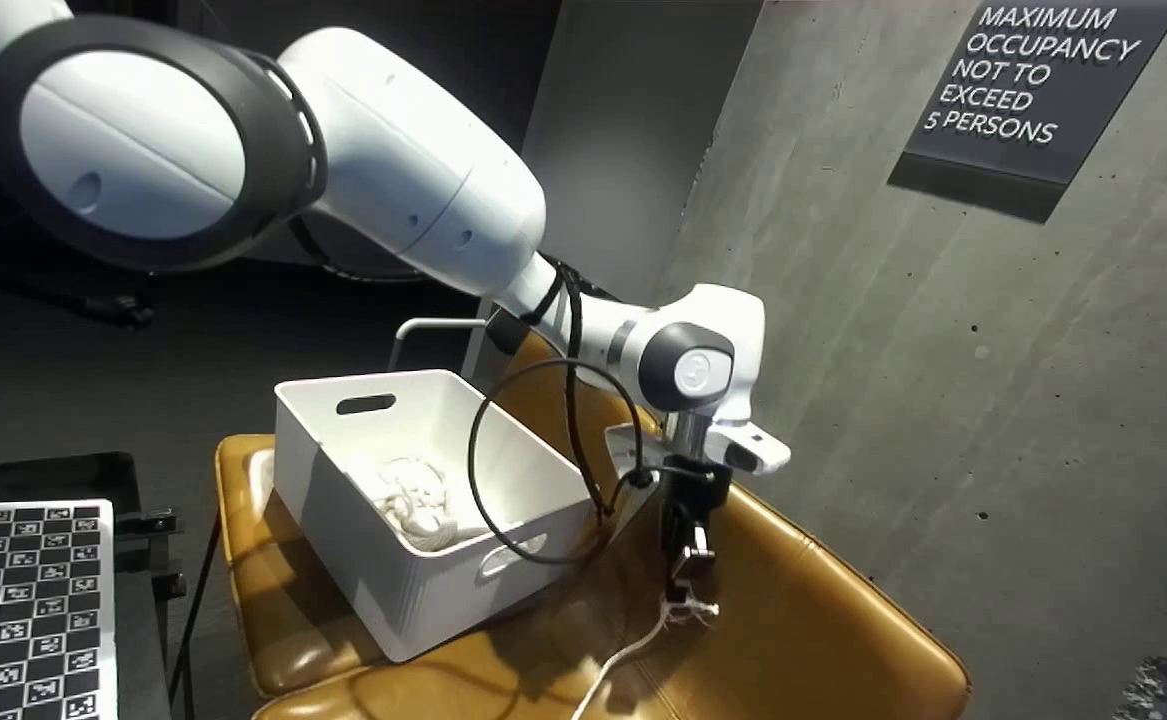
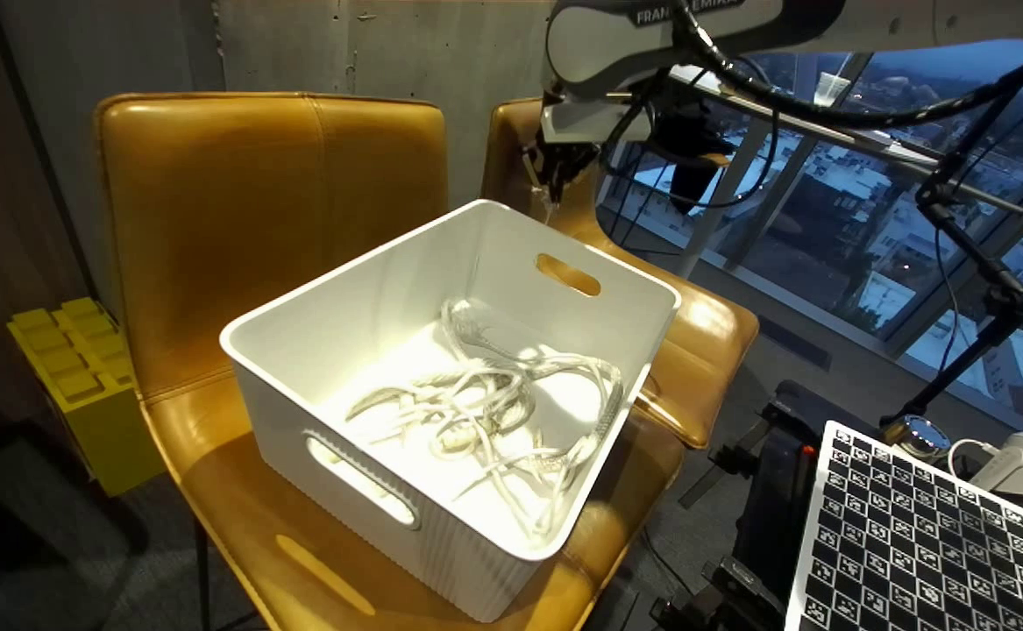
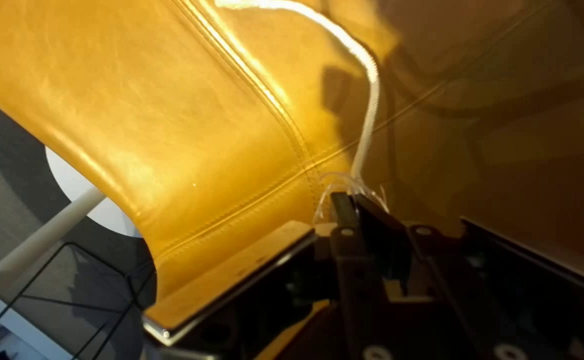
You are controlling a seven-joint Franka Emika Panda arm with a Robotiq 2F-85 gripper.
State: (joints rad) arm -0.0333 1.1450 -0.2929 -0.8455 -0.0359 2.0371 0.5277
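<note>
My gripper (image 3: 354, 196) is shut on the frayed end of a white rope (image 3: 372, 90). In the wrist view the rope curves away over the tan leather chair (image 3: 136, 110). In an exterior view the gripper (image 1: 680, 595) points down in front of the chair back (image 1: 813, 600), and the rope (image 1: 625, 655) trails down out of frame. The gripper (image 2: 553, 197) also shows beyond the white bin, small and dark. The bin (image 1: 343, 540) stands beside it on a chair seat; it shows in both exterior views (image 2: 344, 280). Several tangled white ropes (image 2: 493, 394) lie inside the bin.
A checkered marker board (image 1: 28, 600) lies on a dark stand beside the chairs, also in both exterior views (image 2: 923, 543). A yellow brick-shaped block (image 2: 90, 394) stands beside a chair. A concrete wall (image 1: 893, 380) rises behind the chairs. A black cable (image 1: 473, 450) loops from the arm.
</note>
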